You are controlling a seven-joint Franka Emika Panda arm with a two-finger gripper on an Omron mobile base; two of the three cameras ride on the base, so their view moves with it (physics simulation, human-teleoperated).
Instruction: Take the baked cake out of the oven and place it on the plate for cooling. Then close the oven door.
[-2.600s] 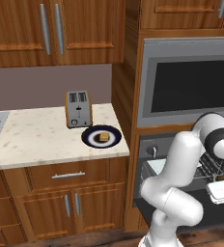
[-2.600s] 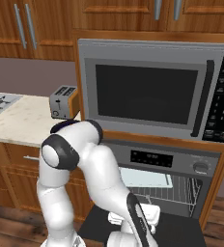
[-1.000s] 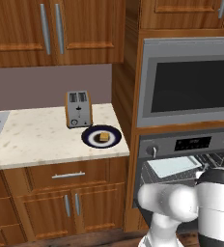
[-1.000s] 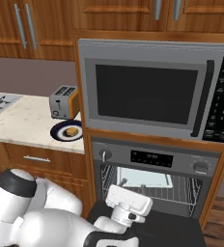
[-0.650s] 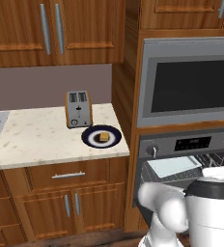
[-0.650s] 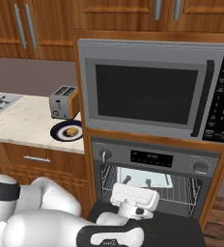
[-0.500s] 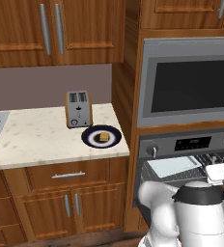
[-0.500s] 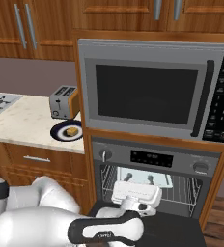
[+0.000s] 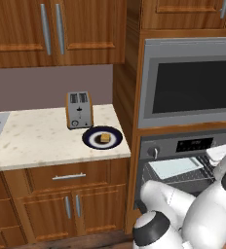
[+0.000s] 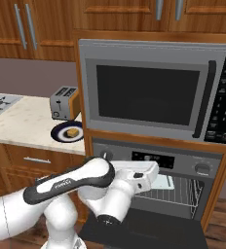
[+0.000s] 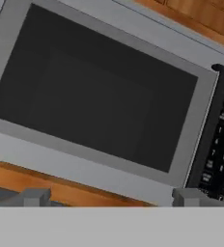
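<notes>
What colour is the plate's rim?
Dark navy rim on the plate, clearest in the left base view.

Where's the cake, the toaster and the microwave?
cake [image 9: 104, 139], left base view, middle of its top.
toaster [image 9: 79, 110], left base view, its steel front.
microwave [image 10: 148, 95], right base view, its dark door glass.

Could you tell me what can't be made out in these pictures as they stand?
- Oven door: in the right base view its outer face and bar handle face away; in the left base view the arm covers it.
- Oven interior: partly blocked by the arm in the left base view.
- Gripper: the hand view's bottom edge cuts off all but its fingertips.
- Microwave keypad: blurred in the hand view, labels unreadable.
- Baked cake on the plate: too small for surface detail.
</notes>
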